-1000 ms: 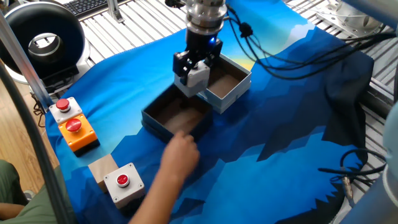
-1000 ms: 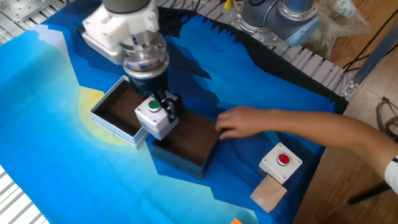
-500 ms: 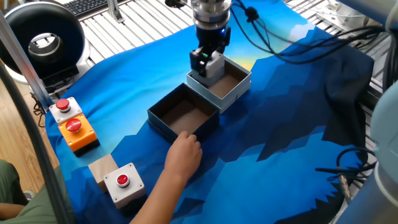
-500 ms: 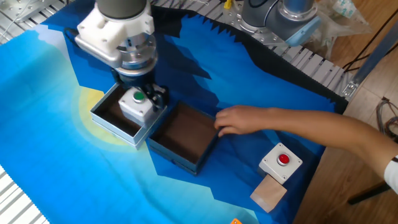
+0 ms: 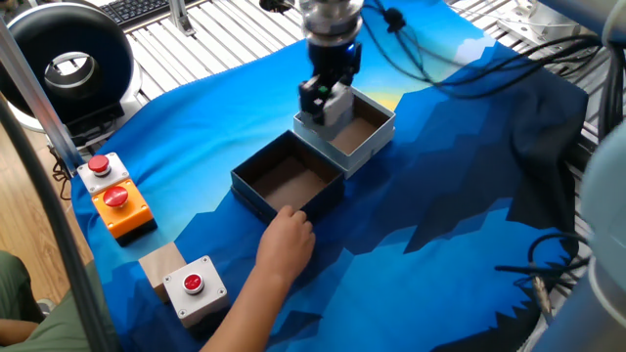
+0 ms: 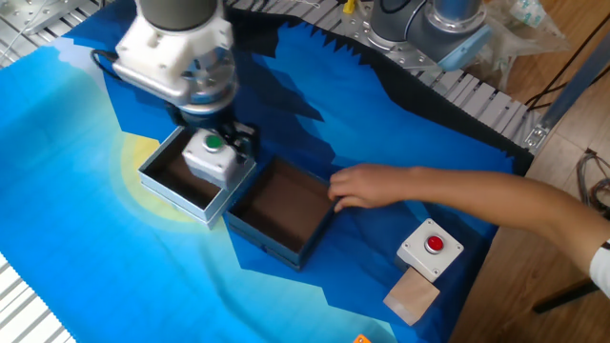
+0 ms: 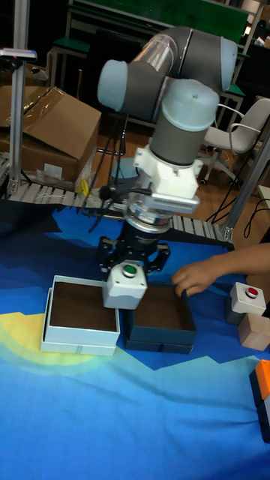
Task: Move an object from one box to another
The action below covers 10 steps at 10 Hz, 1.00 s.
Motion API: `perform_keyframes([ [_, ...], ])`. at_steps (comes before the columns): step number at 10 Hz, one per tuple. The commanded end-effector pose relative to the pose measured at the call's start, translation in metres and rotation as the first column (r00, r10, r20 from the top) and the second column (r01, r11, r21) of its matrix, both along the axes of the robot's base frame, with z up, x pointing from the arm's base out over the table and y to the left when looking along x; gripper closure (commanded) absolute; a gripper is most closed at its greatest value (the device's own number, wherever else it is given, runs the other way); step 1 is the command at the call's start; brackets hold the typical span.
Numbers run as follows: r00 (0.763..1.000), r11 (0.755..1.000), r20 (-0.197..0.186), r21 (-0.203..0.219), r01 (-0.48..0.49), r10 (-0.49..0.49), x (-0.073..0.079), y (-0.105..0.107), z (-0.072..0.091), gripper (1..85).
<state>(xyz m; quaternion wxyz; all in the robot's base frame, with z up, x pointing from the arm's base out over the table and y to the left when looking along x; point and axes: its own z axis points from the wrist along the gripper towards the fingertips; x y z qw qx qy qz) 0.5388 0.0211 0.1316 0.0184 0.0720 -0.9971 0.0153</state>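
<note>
The table is draped in a blue cloth printed with lighter and darker jagged shapes. On it, two square cardboard boxes with brown insides sit side by side and touching: the dark navy-walled box, slightly the larger, and the white-walled box.

The UR5 arm reaches down over the boxes, and its tool is clamped on the green push-button unit, a small light-grey square housing with a round green button on top. The unit hangs upright over the white-walled box, near the wall that meets the dark box; its underside is clear of the box floor.

A person's hand rests on the rim of the dark box, on the side away from the white one.

Well apart from the boxes, near the table edge, stands a grey red-button unit just beside a plain wooden block. Farther along in one fixed view are an orange box and a white one, each with a red button.
</note>
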Motion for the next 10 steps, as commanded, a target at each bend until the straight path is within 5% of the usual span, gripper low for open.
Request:
perform_keyframes([
  [1, 0.994, 0.993, 0.017, 0.049, 0.103, -0.104, -0.014, 0.061, -0.007, 84.7],
  [3, 0.994, 0.994, 0.050, 0.057, 0.094, -0.097, -0.009, 0.068, -0.027, 84.7],
  [5, 0.997, 0.998, 0.051, 0.040, 0.056, -0.058, -0.003, 0.050, -0.040, 84.7],
  [8, 0.996, 0.996, 0.061, 0.062, 0.063, -0.067, 0.002, 0.047, -0.046, 84.7],
  [10, 0.997, 0.999, 0.058, 0.020, 0.040, -0.042, 0.002, 0.038, -0.049, 77.3],
])
